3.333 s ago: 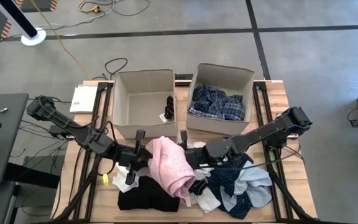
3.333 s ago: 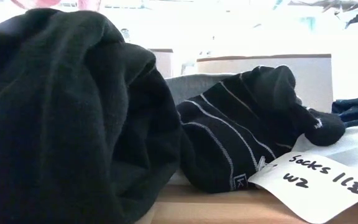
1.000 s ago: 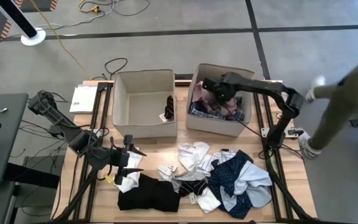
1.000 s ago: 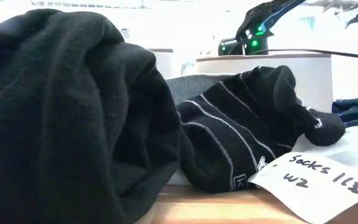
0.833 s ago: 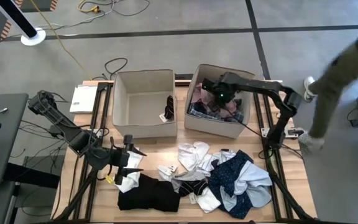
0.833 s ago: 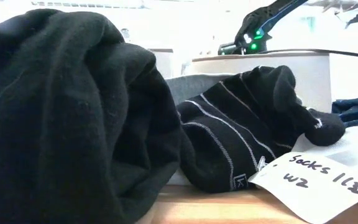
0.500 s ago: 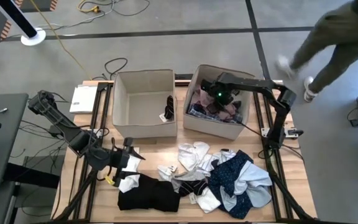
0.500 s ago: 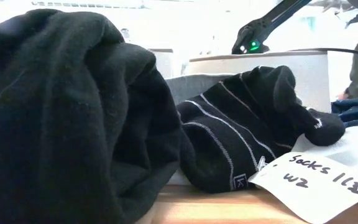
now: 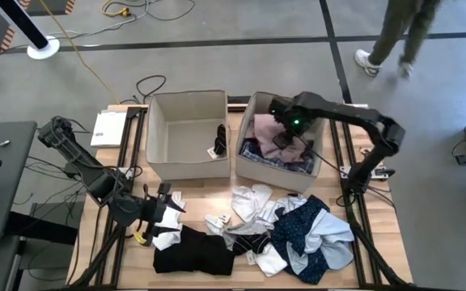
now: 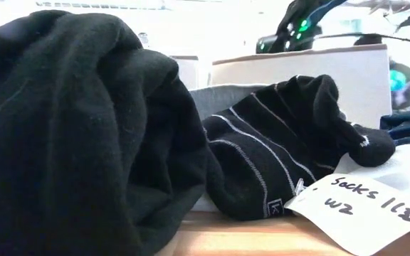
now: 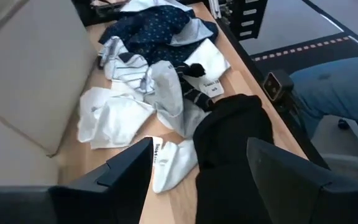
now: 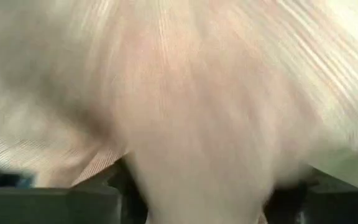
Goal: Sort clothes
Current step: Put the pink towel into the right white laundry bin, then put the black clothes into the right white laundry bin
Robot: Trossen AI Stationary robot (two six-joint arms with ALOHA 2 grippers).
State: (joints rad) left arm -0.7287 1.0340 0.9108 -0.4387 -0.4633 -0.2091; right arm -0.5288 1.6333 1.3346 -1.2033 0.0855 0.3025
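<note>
**A:** So the pink garment [image 9: 265, 128] is off the middle of the table now. A few seconds back both arms had it stretched over the pile. Now it's bunched in the right beige box [image 9: 324, 103] at the far edge, on top of the blue plaid [image 9: 253, 155]. That's one more item sorted, I'd say.

**B:** Yep, and the right claw [image 9: 284, 137] is still down in that box. From above I can't tell if it has let go yet. Its own camera is just a blur of pink cloth [image 12: 179, 93], so it's right up against the garment.

**A:** The left claw [image 9: 165, 212] sits by the near-left corner, spread wide and empty, beside the black garment [image 9: 194, 257]. The left wrist view shows that gap properly, and so does the overhead.

**B:** The low view adds a striped black sock [image 10: 262, 156] with a paper tag [image 10: 365, 203] reading "Socks". The rest of the pile is still waiting along the near edge.
</note>
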